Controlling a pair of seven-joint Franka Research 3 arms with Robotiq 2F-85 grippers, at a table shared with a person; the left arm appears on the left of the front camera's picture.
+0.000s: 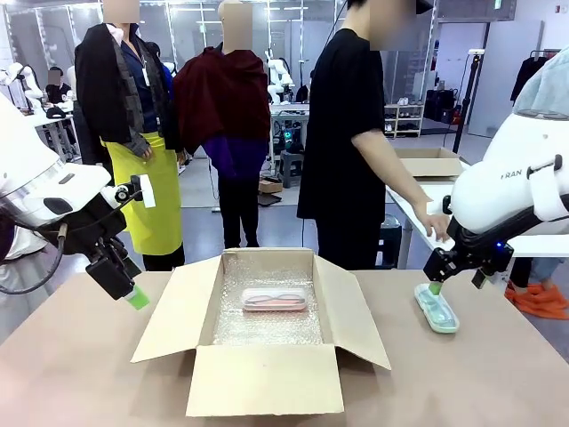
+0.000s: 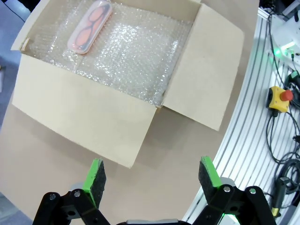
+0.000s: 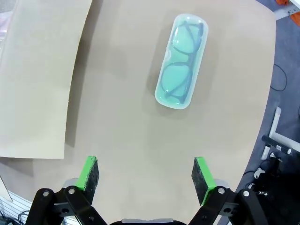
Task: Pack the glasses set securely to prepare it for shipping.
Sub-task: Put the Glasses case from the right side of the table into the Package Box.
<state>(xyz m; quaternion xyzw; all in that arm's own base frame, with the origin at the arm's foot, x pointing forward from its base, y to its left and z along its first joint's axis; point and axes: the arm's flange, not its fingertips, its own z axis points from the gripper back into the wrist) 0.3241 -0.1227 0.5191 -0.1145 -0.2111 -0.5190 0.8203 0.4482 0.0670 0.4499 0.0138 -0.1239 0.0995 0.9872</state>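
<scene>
Right wrist view: mint case (image 3: 182,61) noted beyond spread right fingers (image 3: 92,174), untouched; left wrist view: pink case (image 2: 89,26) seen in box (image 2: 84,117) beyond spread left fingers (image 2: 95,176).

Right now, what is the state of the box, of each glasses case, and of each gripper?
cardboard box: open, flaps spread, lined with bubble wrap.
pink case: closed, lying flat inside the box.
mint green case: closed, on the table, outside the box.
left gripper: open, empty.
right gripper: open, empty.
</scene>
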